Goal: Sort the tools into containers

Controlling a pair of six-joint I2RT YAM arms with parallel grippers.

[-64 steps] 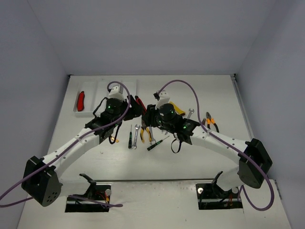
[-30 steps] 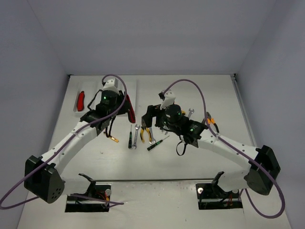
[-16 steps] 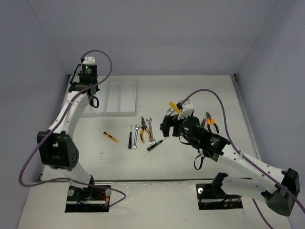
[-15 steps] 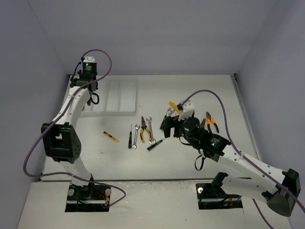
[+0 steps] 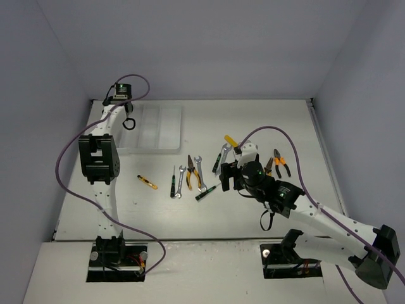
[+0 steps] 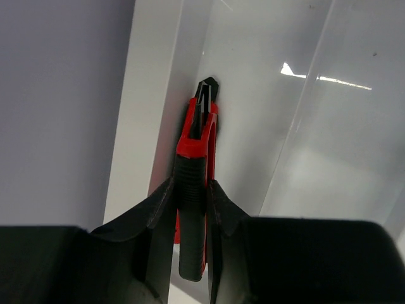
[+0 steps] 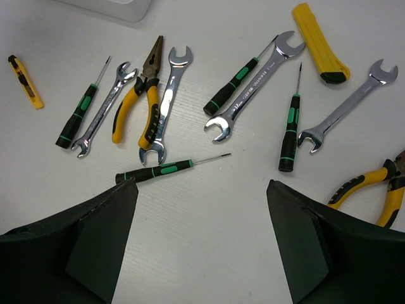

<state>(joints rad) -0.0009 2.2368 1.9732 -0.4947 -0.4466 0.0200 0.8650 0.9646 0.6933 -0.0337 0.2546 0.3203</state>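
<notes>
My left gripper (image 6: 192, 197) is shut on a red utility knife (image 6: 197, 136) with a black ribbed grip. It holds the knife lengthwise over the leftmost compartment of the white tray (image 6: 147, 95); I cannot tell if the knife touches the floor. From above, the tray (image 5: 159, 128) lies at the back left with the left arm stretched over its left end. My right gripper (image 7: 201, 190) hangs open above the table. Below it lies a green-and-black screwdriver (image 7: 161, 170). Beyond are yellow-handled pliers (image 7: 138, 109), several wrenches (image 7: 166, 101) and a yellow utility knife (image 7: 319, 41).
A small yellow knife (image 5: 147, 182) lies alone to the left of the tool cluster. Orange-handled pliers (image 5: 278, 161) sit at the right of the table. The left arm's elbow block (image 5: 96, 158) stands tall over the table's left side. Walls close in the back and sides.
The left arm has swung from the table's middle to the back left, carrying the red knife over the tray. The right gripper has pulled back toward the near side and opened wider.
</notes>
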